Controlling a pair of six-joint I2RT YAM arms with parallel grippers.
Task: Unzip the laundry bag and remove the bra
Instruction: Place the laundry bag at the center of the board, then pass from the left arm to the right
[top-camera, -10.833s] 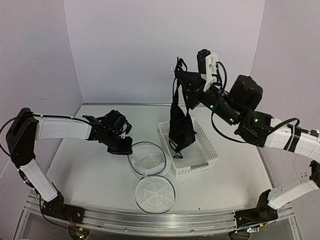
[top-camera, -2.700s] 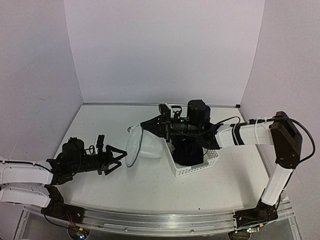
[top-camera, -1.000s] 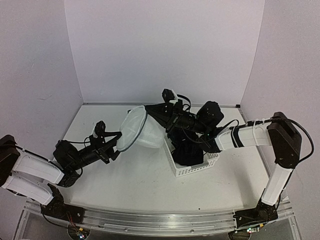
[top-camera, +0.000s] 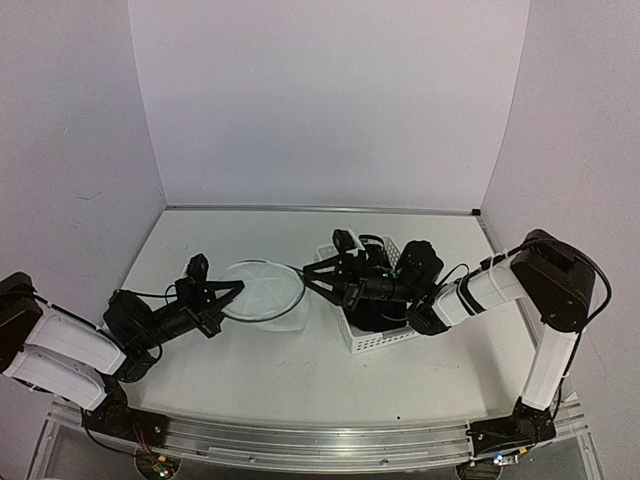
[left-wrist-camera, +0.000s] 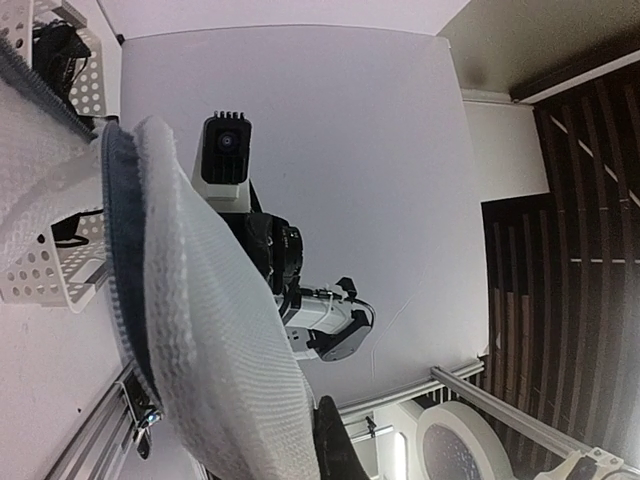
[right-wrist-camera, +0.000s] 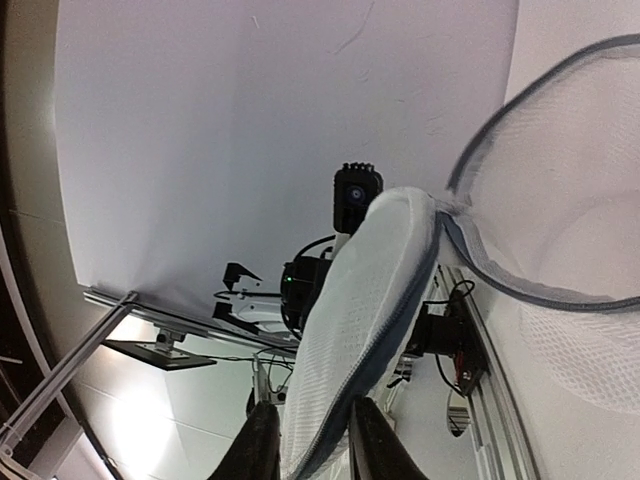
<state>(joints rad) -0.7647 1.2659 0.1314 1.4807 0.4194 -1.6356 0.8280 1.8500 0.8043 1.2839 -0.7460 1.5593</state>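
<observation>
The laundry bag (top-camera: 262, 290), a white mesh disc with a dark rim, hangs flattened and roughly level well above the table between my two grippers. My left gripper (top-camera: 222, 303) holds its left edge. In the left wrist view the mesh (left-wrist-camera: 215, 330) covers most of the jaws and only one finger (left-wrist-camera: 337, 445) shows. My right gripper (top-camera: 312, 283) is opening at the bag's right edge. In the right wrist view the zippered mesh fold (right-wrist-camera: 370, 290) passes between both fingers (right-wrist-camera: 262, 445). The bra (top-camera: 378, 312) is a black heap inside the white basket (top-camera: 385, 338).
The white perforated basket stands right of the bag, under the right arm; its wall also shows in the left wrist view (left-wrist-camera: 40, 270). Purple-grey walls close the table at the back and both sides. A metal rail runs along the near edge.
The bag, held raised and tilted a second ago, has come down and now lies nearly flat between both grippers. The right gripper dropped lower. Earlier the right gripper held the bra above the basket.
</observation>
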